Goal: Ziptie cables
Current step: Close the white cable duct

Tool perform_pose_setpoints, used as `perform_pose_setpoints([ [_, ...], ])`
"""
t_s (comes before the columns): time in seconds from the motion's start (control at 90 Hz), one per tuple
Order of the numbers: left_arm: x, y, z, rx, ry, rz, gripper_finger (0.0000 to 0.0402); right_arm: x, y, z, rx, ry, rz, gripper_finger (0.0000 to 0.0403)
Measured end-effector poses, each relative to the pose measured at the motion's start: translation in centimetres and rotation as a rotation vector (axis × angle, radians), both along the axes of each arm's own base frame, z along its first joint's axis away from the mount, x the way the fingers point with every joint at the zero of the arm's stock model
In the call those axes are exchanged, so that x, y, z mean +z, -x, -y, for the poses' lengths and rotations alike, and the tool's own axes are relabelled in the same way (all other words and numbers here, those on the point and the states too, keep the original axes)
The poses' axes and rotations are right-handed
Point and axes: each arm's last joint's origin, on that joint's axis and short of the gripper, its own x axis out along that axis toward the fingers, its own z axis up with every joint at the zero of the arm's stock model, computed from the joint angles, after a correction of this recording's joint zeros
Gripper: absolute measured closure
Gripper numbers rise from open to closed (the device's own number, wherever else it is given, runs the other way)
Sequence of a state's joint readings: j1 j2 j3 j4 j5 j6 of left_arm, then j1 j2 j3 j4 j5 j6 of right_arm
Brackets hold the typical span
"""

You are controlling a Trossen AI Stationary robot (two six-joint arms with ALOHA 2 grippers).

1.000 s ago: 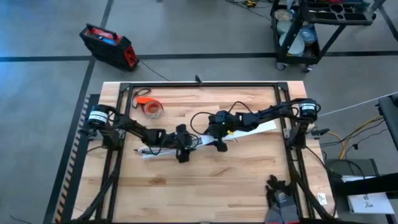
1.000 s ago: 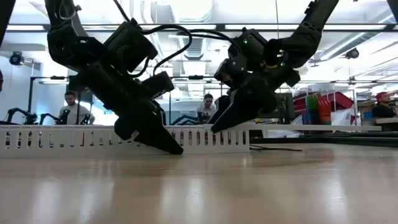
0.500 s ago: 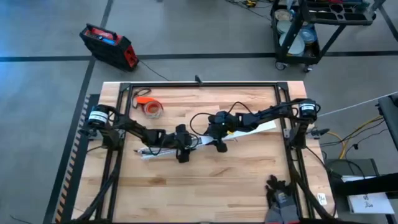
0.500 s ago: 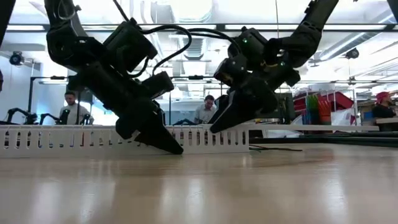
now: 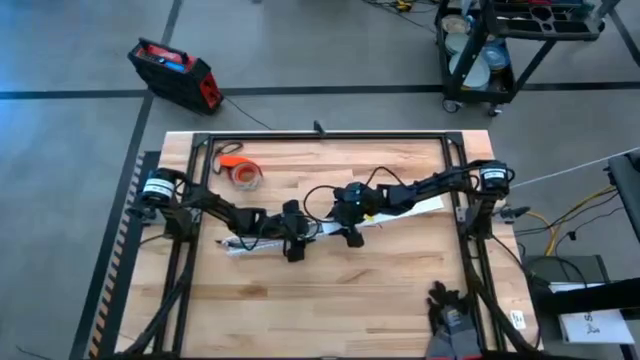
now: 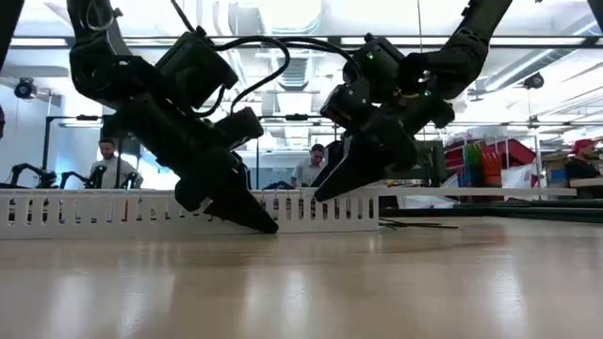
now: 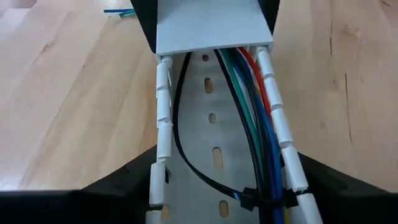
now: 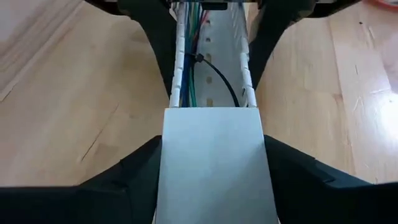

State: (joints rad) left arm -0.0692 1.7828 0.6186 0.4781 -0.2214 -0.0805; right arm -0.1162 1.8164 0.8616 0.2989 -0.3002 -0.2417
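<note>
The cables, green, blue, red and dark, lie lengthwise in the white slotted channel at the middle of the wooden table. A thin dark ziptie is already looped round them, its small head sitting against the bundle near my left claw's end, its free tail curving away along the channel floor toward the lid. Channel and bundle share one long axis, running left to right across the table, slightly skewed.

My left claw straddles the channel's left stretch, fingers spread wide on either side of its walls, gripping the channel. My right claw straddles the right stretch, where a white lid covers the channel, fingers equally wide apart and holding the channel.

The two claws face each other along that axis with the ziptie between them, its head closer to my left. By my reckoning the loop still looks slack, so whichever claw draws the tail must pull along the channel.

An orange tape roll sits at the far left.
</note>
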Motion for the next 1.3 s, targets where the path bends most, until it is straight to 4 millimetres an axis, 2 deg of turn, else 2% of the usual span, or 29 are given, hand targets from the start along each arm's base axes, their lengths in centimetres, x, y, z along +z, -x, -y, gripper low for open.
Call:
perform_pose_setpoints([
  [0.156,-0.01,0.01,0.00,-0.008,-0.009,-0.007,0.0164,0.01,-0.02,-0.12,0.036,-0.009,0.009,0.0183],
  [0.422,0.12,-0.12,0.01,-0.008,-0.007,0.008,0.0158,0.08,-0.15,-0.13,-0.055,-0.061,0.000,0.0186],
  [0.622,0.20,-0.22,0.00,-0.003,-0.012,0.012,0.0157,0.07,-0.16,-0.26,-0.051,-0.043,0.001,0.0174],
  [0.789,0.22,-0.22,-0.05,0.021,-0.012,0.015,0.0157,0.05,-0.18,-0.18,-0.123,-0.048,-0.011,0.0185],
  [1.044,0.26,-0.26,-0.06,0.017,-0.020,0.020,0.0168,0.03,-0.16,-0.29,-0.114,-0.052,-0.018,0.0173],
  [1.2,0.31,-0.34,-0.59,0.022,-0.029,0.023,0.0164,0.02,-0.13,-0.46,-0.047,-0.030,-0.009,0.0184],
  [1.3,0.37,-0.39,-0.94,0.019,-0.045,0.026,0.0159,0.04,-0.15,-0.35,-0.087,-0.008,-0.011,0.0184],
])
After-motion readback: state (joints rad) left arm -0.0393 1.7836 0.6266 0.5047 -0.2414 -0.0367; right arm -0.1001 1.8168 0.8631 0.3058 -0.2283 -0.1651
